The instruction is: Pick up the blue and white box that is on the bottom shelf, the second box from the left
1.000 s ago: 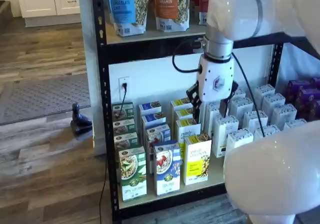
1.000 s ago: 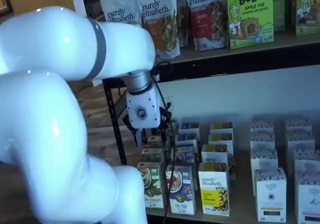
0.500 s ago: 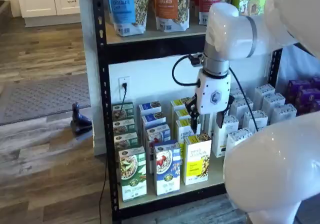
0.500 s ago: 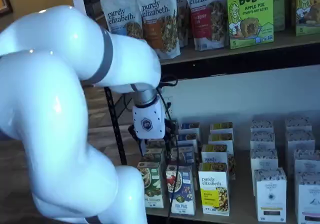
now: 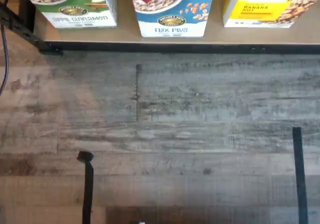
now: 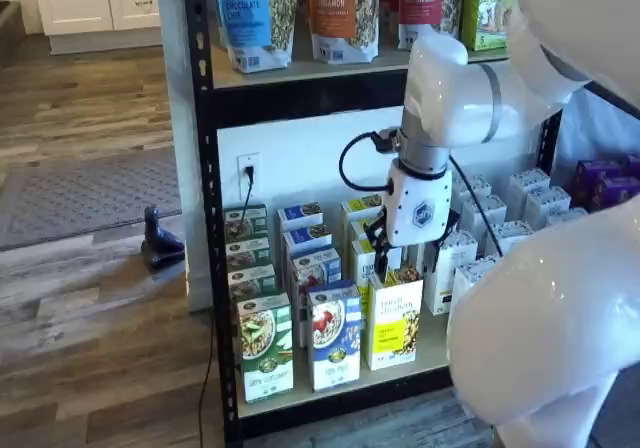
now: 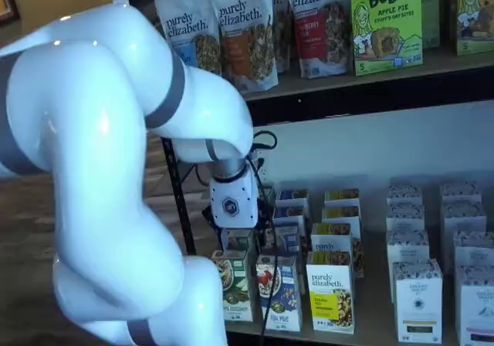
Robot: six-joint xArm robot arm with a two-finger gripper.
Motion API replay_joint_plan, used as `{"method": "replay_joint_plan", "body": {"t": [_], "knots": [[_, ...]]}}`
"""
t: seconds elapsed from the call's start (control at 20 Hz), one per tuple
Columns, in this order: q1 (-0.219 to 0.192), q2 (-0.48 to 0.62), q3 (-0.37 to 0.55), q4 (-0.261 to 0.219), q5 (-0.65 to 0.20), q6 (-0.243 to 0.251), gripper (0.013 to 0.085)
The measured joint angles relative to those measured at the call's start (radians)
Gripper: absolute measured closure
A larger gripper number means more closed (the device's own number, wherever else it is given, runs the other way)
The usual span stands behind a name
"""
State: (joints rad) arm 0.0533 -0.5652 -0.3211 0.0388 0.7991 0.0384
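White two-finger gripper (image 6: 384, 255) hangs above the shelved cartons.
Your tall blue and white box (image 6: 334, 336) stands on the pale tan bottom shelf (image 6: 420, 353); the jaws are parted.

**Room and surroundings**

Grey-brown wood plank floor (image 6: 90, 348), weathered look in the wrist view (image 5: 200, 114). Grey patterned rug (image 6: 90, 193) left of the rack. White cabinet with drawers (image 6: 95, 3) at far back. White wall panel (image 6: 310, 163) behind the shelves carries an outlet (image 6: 248, 168) with a black cord plugged in. Small dark object (image 6: 160, 238) on the floor near the rug. Even, soft lighting.
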Motion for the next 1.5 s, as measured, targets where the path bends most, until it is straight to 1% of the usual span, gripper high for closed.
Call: {"method": "replay_joint_plan", "body": {"t": [0.05,0.15,0.35,0.4,0.5,0.65,0.75,0.85,1.0,1.1,1.25,1.4,1.5], "knots": [[0.000,0.015,0.001,0.008,-0.019,-0.006,0.0130],[0.003,0.047,0.000,0.002,-0.051,0.000,0.0130],[0.011,0.126,-0.012,0.016,-0.112,-0.006,0.0130],[0.014,0.148,-0.016,0.016,-0.126,-0.003,0.0130],[0.027,0.201,-0.022,-0.010,-0.175,0.029,0.0130],[0.045,0.271,-0.032,0.008,-0.239,0.029,0.0130],[0.057,0.314,-0.041,0.002,-0.280,0.045,0.0130],[0.068,0.355,-0.050,-0.021,-0.320,0.074,0.0130],[0.079,0.413,-0.070,-0.069,-0.366,0.128,0.0130],[0.085,0.454,-0.089,-0.100,-0.386,0.163,0.0130],[0.088,0.508,-0.119,-0.136,-0.410,0.200,0.0130],[0.085,0.548,-0.145,-0.159,-0.432,0.219,0.0130],[0.080,0.569,-0.158,-0.164,-0.452,0.219,0.0130]]}}
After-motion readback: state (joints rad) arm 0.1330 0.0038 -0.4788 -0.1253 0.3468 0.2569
